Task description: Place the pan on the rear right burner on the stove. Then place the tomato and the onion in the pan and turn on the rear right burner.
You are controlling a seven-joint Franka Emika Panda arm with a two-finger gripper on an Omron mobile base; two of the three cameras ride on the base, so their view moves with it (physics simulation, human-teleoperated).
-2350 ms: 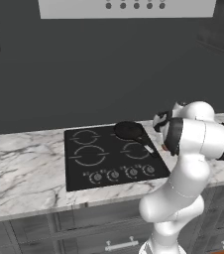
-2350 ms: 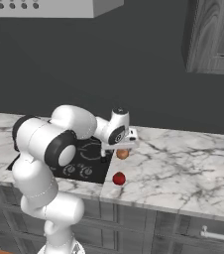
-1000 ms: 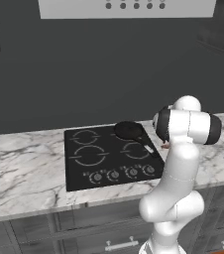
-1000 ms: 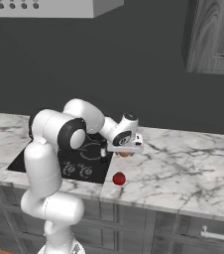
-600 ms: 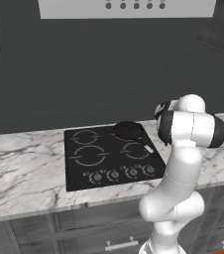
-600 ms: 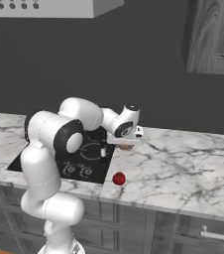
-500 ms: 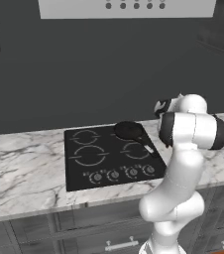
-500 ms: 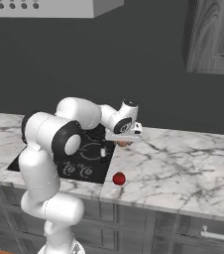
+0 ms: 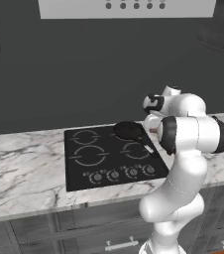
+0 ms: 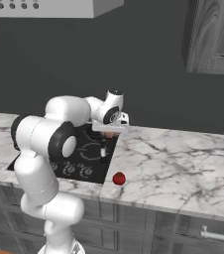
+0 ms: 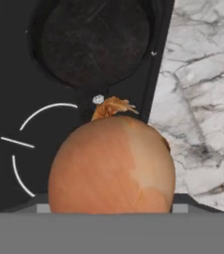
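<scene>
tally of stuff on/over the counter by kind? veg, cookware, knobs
Vegetables: 2 — onion in the tool, tomato on the marble counter
Cookware: 1 — pan on the stove
Stove knobs: 4
Total: 7

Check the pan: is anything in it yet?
Empty. The hand view shows the pan bare and black inside, the onion nearer the camera, above the stove.

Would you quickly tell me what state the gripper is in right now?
Gripper: closed on the onion, carried above the stove near the pan.
</scene>
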